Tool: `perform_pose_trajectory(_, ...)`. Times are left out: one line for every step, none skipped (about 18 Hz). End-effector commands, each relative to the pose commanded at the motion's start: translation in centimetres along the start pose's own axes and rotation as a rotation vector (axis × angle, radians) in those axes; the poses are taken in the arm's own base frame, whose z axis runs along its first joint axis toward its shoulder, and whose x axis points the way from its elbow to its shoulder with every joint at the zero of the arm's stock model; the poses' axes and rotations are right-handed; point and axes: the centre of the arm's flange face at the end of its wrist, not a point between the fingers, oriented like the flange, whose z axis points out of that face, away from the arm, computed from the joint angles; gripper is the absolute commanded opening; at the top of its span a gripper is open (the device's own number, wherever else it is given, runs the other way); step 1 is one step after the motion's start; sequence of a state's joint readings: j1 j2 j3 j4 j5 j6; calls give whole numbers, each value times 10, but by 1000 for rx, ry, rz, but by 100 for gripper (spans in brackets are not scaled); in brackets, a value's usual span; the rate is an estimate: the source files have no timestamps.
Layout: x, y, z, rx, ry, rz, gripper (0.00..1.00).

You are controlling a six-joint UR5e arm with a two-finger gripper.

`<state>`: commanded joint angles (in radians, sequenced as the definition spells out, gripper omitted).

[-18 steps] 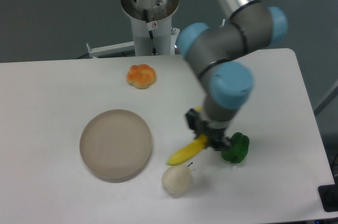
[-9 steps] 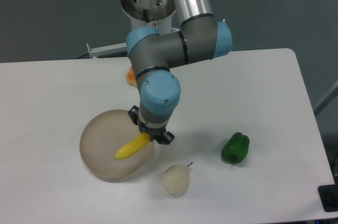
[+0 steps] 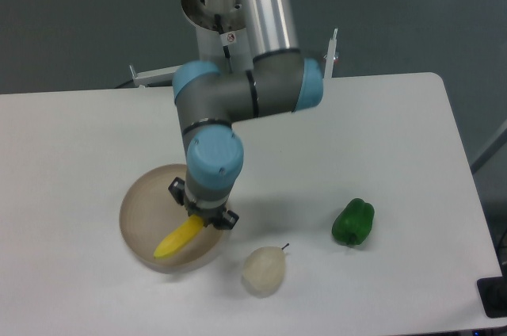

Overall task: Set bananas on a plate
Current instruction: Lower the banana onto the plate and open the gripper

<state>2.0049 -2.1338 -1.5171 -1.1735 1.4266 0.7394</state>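
The bananas are a single yellow curved banana [image 3: 176,239], lying over the right front part of the beige round plate [image 3: 142,208]. My gripper [image 3: 200,218] sits directly above the plate's right side and is shut on the banana's upper end. The arm's wrist hides the fingers and the banana's stem end. I cannot tell whether the banana's free tip touches the plate's surface.
A pale cream pear-like fruit [image 3: 264,270] lies just right of the plate near the front edge. A green bell pepper [image 3: 353,222] stands further right. The arm's base column [image 3: 222,11] rises behind the table.
The arm has swung left from beside the green pepper, carrying the banana across to the plate. In the last half second it shifted a little further left and lower over the plate.
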Motion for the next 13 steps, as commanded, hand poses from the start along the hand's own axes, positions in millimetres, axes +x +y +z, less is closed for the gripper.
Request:
perform_pose_trajectory(0, 0, 1, -2, 2, -2, 8)
perform_pose_trajectory(1, 1, 2, -2, 4, -2, 12)
perform_pose_trajectory(1, 2, 3, -7, 4, -3, 15)
perform_pose_trajectory(2, 4, 4, -11, 4, -2, 26)
perform_pose_trajectory(4, 4, 5, -12, 3, 3, 37)
perform_pose_trajectory(3, 5, 4, -9, 0, 4, 53)
perform_pose_trajectory(3, 5, 2, -8, -1, 7, 75)
perform_pose_trajectory(4, 6, 3, -12, -4, 8, 100)
perform_pose_trajectory(4, 7, 0, -11, -12, 9, 100)
perform_pose_trajectory(4, 7, -8, -8, -28, 12, 100)
perform_pose_trajectory(5, 7, -14, -4, -40, 17, 100)
perform_pose_trajectory(6, 7, -24, 5, -57, 19, 100)
perform_pose_trajectory(5, 6, -38, 19, -78, 23, 100)
